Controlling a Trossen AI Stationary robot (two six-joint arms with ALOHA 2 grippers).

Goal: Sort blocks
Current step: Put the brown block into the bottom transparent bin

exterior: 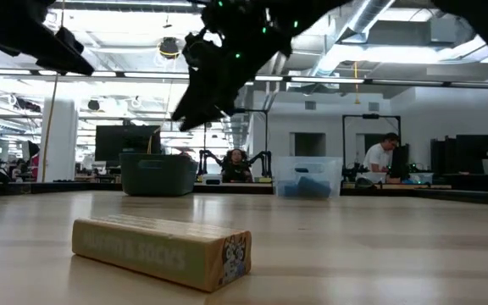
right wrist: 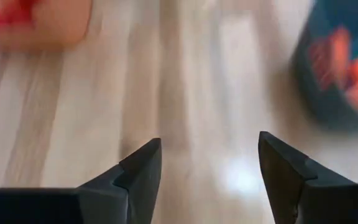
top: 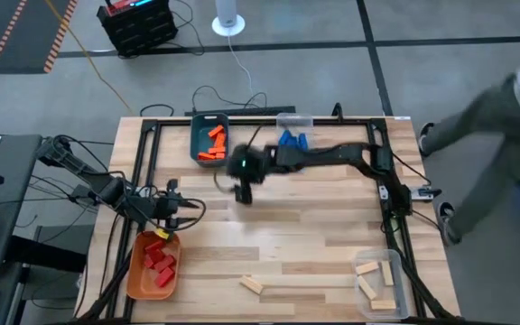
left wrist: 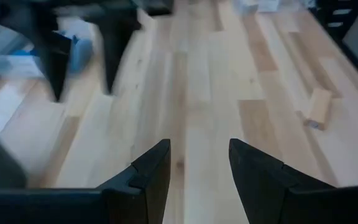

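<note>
Blocks (top: 213,143) in bin (top: 197,135) at table's (top: 287,235) far edge, one loose block (top: 252,285) near front edge, between two front-corner bins.

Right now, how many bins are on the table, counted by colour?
Teal bin: 1
Orange bin: 1
Clear bins: 2
Total: 4

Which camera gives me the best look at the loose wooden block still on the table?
The low view: the wooden block fills the foreground, printed face readable. The high view shows it small near the front edge; the left wrist view catches it off to one side; the right wrist view misses it.
</note>
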